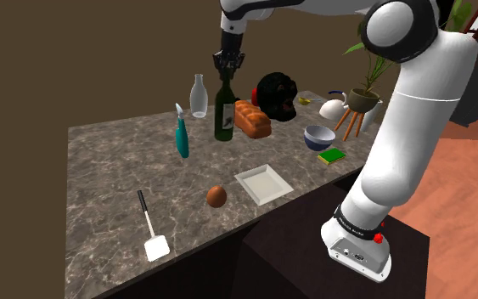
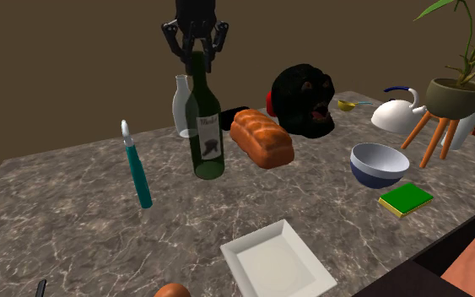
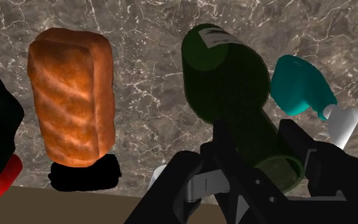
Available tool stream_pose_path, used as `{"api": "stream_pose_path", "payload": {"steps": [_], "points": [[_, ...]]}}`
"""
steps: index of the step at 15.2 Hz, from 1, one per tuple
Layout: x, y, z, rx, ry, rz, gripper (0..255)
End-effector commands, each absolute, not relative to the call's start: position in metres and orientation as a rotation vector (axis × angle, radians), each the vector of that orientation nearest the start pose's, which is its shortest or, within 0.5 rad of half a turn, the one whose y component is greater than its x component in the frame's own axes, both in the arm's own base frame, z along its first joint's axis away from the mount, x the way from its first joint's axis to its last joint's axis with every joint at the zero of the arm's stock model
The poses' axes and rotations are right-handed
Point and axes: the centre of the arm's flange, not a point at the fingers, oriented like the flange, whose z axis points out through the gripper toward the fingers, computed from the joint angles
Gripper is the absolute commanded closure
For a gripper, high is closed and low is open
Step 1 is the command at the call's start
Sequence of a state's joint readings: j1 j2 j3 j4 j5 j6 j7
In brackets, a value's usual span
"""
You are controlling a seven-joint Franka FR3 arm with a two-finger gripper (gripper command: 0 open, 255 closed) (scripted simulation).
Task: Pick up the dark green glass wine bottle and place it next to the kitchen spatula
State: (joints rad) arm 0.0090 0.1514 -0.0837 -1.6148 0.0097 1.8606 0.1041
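Shoulder view shows you the all-black two-finger gripper (image 1: 228,66) down on the thin neck of the dark green glass wine bottle (image 1: 225,115). Its two fingers squeeze the neck from both sides. The bottle stands straight up on the grey veined stone counter (image 1: 101,170), just beside the brown loaf of bread (image 1: 252,121). So the grab looks done, but not the lift. The white-bladed kitchen spatula with a black handle (image 1: 151,229) lies well apart. You must carry the bottle there and set it down.
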Motion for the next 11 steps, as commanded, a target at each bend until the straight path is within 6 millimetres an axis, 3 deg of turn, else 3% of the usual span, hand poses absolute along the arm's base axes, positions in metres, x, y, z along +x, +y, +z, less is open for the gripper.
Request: {"api": "stream_pose_path", "payload": {"steps": [1, 11], "points": [[0.605, -0.021, 0.540, -3.128, 0.283, -0.149, 255], [0.542, 0.095, 0.540, -3.128, 0.283, -0.149, 255]]}}
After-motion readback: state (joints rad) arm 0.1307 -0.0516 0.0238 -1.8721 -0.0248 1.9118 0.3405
